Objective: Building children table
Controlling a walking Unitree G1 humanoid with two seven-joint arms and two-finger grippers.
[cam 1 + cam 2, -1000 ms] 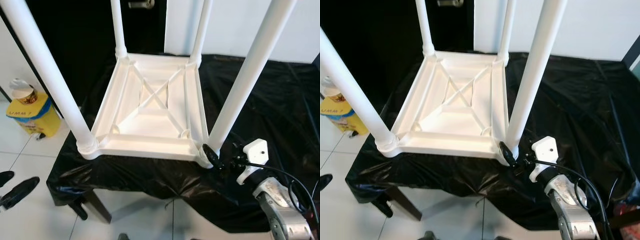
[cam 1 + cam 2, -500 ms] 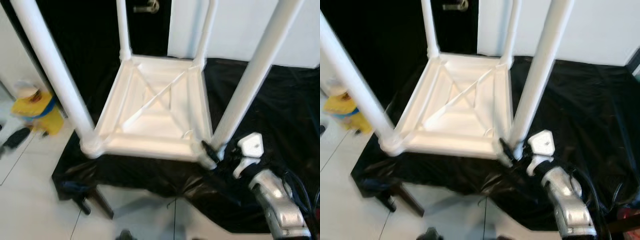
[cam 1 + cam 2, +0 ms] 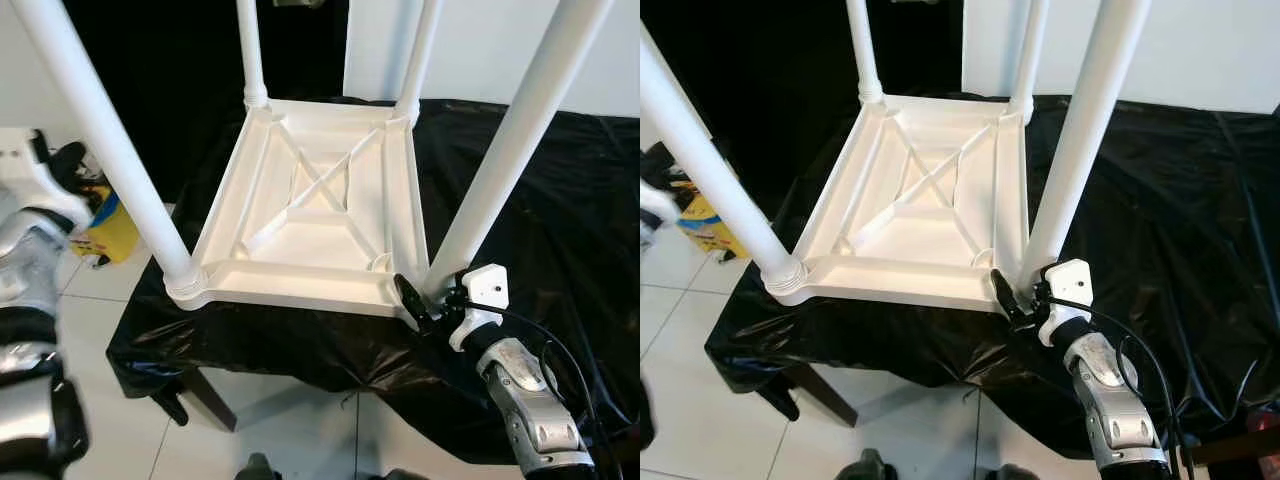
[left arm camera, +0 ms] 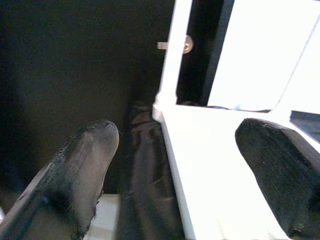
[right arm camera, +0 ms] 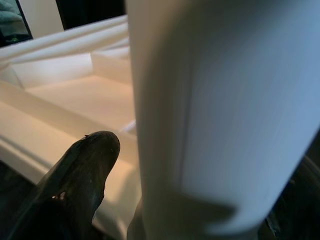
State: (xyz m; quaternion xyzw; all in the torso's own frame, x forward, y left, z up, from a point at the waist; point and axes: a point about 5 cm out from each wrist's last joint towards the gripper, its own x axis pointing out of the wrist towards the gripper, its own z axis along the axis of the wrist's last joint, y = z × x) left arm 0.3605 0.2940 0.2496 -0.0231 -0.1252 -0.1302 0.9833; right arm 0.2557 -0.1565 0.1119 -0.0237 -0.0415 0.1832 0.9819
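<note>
A white children's table [image 3: 320,225] lies upside down on a black plastic sheet [image 3: 560,190], its legs pointing up. My right gripper [image 3: 425,305] is at the base of the near right leg [image 3: 490,190]. It is open and straddles the leg. In the right wrist view one finger [image 5: 85,175] sits beside the leg [image 5: 225,110] with a small gap, and the other finger is hidden behind it. My left gripper [image 4: 177,135] is raised at the table's left side, open and holding nothing, with the table's edge [image 4: 210,165] well beyond its fingers.
A yellow container [image 3: 112,228] stands on the tiled floor at the left, partly behind my left arm [image 3: 25,260]. A dark doorway lies behind the table. The black sheet hangs over a low support with a dark leg [image 3: 205,400].
My left arm has risen into view at the left, in front of the yellow container. The camera has shifted a little. My right gripper has stayed at the near right leg's base.
</note>
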